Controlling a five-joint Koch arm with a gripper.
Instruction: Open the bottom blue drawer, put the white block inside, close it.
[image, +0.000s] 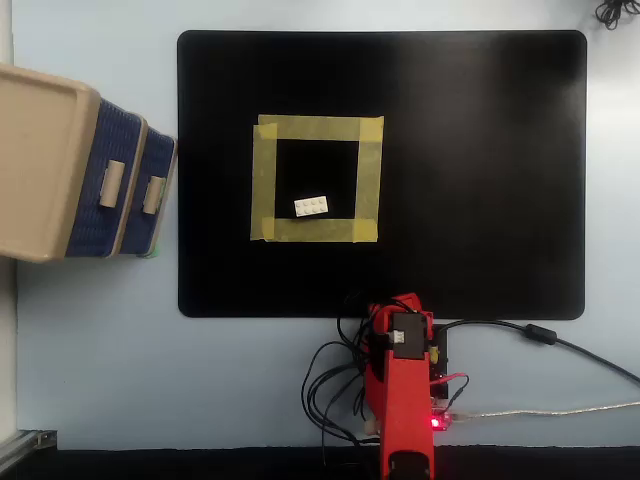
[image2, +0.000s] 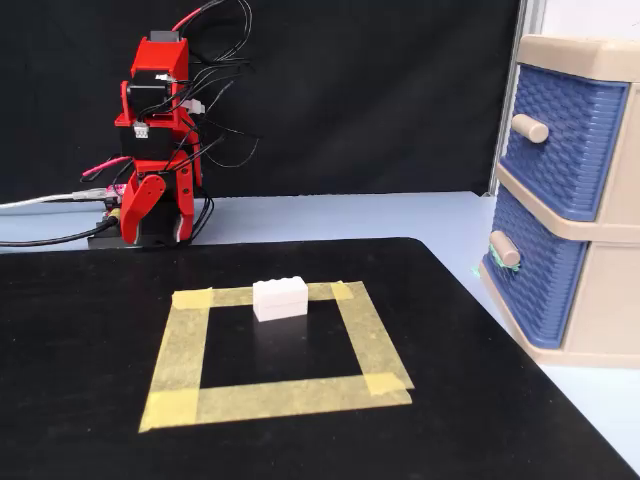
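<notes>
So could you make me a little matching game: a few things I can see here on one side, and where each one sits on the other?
Things:
1. white block
2. bottom blue drawer
3. red arm
4. black mat

Places:
A. folded up beyond the mat's edge
B. shut, lowest in the beige cabinet
C. inside the yellow tape square
D. flat on the pale blue table

Pairs: 1-C, 2-B, 3-A, 4-D

No readable text in either view.
We checked the cabinet (image2: 585, 200), white block (image2: 279, 299), black mat (image: 480, 180) & red arm (image2: 155, 140), upper left of fixed view: no labels, brands, nos. or signs legible.
</notes>
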